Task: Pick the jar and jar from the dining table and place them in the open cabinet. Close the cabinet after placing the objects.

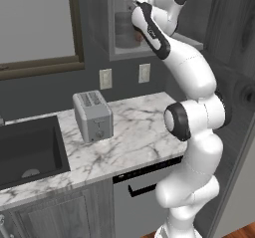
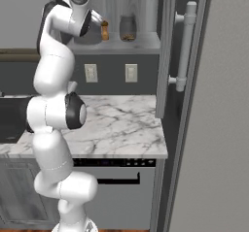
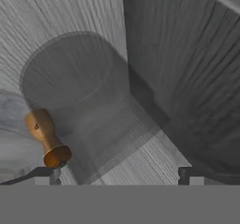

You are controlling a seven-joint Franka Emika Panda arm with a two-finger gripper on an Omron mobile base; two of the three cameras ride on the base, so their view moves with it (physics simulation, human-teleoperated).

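Note:
The cabinet point(image 2: 116, 44) is open, its door point(image 2: 168, 51) swung out with a long silver bar handle point(image 2: 186, 46). My gripper point(image 3: 117, 174) is raised into the cabinet, open, with nothing between its fingers. A translucent grey jar point(image 3: 79, 92) stands on the shelf just ahead of the fingertips, and it is also in the left base view as the jar point(image 1: 124, 30) beside the hand. A second glass jar point(image 2: 128, 28) with brown contents stands further right on the shelf. The dining table is out of view.
A small wooden grinder point(image 2: 104, 30) stands on the shelf between the two jars, close to my fingers point(image 3: 47, 174). Below are a marble counter point(image 1: 139, 132), a toaster point(image 1: 92, 115), a dark sink point(image 1: 27, 150) and wall sockets point(image 2: 91, 72).

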